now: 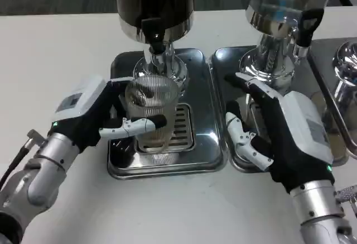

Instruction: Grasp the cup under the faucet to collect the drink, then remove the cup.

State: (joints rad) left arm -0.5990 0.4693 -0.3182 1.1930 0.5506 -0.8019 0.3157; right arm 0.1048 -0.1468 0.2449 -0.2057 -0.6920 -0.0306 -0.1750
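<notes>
Two robot hands work: the left robot hand (95,115) grips the ribbed glass cup (152,113) under the faucet (156,46); the right robot hand (276,135) hovers, fingers spread.

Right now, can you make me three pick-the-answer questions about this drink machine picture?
1. Where is the ribbed clear cup?
A. under the dark dispenser's faucet
B. on the bare table
C. in the right tray

2. How many hands touch the cup?
A. none
B. one
C. two

3. What is the right hand doing?
A. holding a cup
B. holding nothing
C. pressing a faucet

Answers: 1 A, the cup stands on the left drip tray below the faucet. 2 B, the left hand wraps it. 3 B, its fingers are spread over the right tray.
</notes>
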